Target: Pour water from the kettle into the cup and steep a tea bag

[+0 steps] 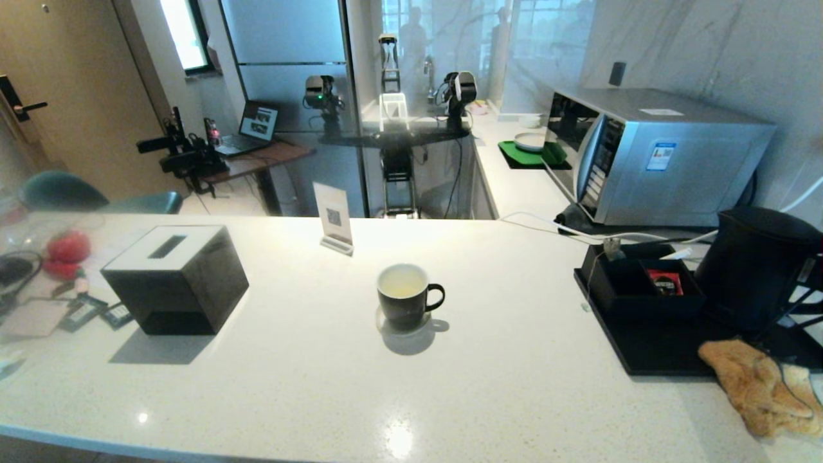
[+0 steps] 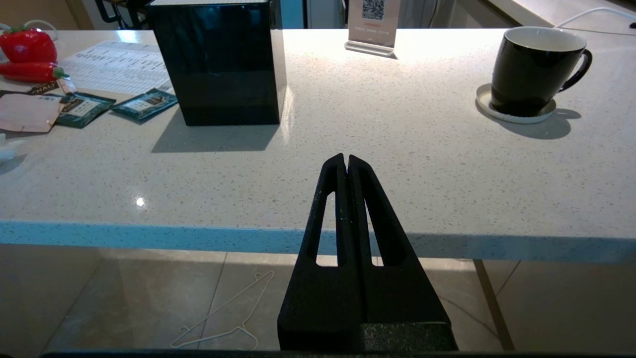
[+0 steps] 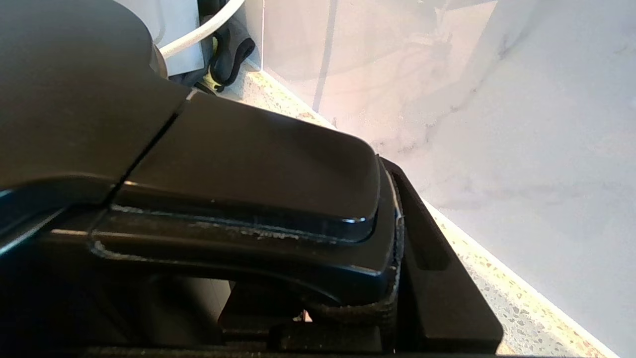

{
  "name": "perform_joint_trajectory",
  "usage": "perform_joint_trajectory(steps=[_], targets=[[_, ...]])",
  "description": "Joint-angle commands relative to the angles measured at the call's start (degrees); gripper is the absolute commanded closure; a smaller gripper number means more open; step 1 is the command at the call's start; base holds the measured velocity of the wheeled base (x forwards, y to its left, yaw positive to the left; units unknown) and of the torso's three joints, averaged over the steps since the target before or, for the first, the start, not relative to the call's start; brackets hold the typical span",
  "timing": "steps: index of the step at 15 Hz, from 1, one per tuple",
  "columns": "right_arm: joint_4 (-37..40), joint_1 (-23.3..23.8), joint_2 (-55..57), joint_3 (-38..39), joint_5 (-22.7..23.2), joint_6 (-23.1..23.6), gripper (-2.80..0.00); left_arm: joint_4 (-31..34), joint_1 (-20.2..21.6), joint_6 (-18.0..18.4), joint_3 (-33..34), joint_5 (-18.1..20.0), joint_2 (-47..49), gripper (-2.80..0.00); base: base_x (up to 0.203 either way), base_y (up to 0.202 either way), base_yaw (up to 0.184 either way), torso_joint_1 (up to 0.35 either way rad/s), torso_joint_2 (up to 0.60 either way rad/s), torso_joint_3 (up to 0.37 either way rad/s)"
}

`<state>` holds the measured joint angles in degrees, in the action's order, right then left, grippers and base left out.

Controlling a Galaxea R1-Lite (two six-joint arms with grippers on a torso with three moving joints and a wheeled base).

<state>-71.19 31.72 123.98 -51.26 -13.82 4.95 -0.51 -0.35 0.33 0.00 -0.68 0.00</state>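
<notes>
The kettle (image 1: 752, 263) stands on a black tray (image 1: 643, 350) at the counter's far right. My right gripper (image 1: 805, 289) is at its handle on the side away from the cup. In the right wrist view the handle (image 3: 248, 164) fills the space between the jaws, with one finger (image 3: 447, 278) pressed against its side. The cup (image 1: 404, 297), black with a white inside, stands upright on a coaster in the middle of the counter. My left gripper (image 2: 346, 160) is shut and empty, hanging over the counter's front edge, left of and nearer than the cup (image 2: 534, 69).
A black tissue box (image 1: 173, 280) stands at the left, with tea sachets (image 2: 144, 103) beside it. A small black box with a red packet (image 1: 665, 281) sits on the tray. A yellow cloth (image 1: 759, 386) lies at the front right, a microwave (image 1: 649, 154) behind.
</notes>
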Motion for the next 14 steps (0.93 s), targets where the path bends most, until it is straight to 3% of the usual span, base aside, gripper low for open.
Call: perform_joint_trajectory(steps=[1, 3, 4, 14], targets=[[-0.3, 0.0, -0.1, 0.2, -0.1, 0.2, 0.00, 0.0, 0.0, 0.0, 0.0, -0.1, 0.1, 0.00, 0.000, 0.000, 0.000, 0.000, 0.00, 0.000], [-0.3, 0.0, -0.4, 0.3, -0.1, 0.3, 0.00, 0.0, 0.0, 0.0, 0.0, -0.1, 0.1, 0.00, 0.000, 0.000, 0.000, 0.000, 0.00, 0.000], [-0.3, 0.0, -0.7, 0.4, 0.0, 0.3, -2.80, 0.0, 0.0, 0.0, 0.0, 0.0, 0.1, 0.00, 0.000, 0.000, 0.000, 0.000, 0.00, 0.000], [-0.1, 0.0, -3.4, 3.9, 0.0, 0.4, -2.80, 0.0, 0.0, 0.0, 0.0, 0.0, 0.1, 0.00, 0.000, 0.000, 0.000, 0.000, 0.00, 0.000]])
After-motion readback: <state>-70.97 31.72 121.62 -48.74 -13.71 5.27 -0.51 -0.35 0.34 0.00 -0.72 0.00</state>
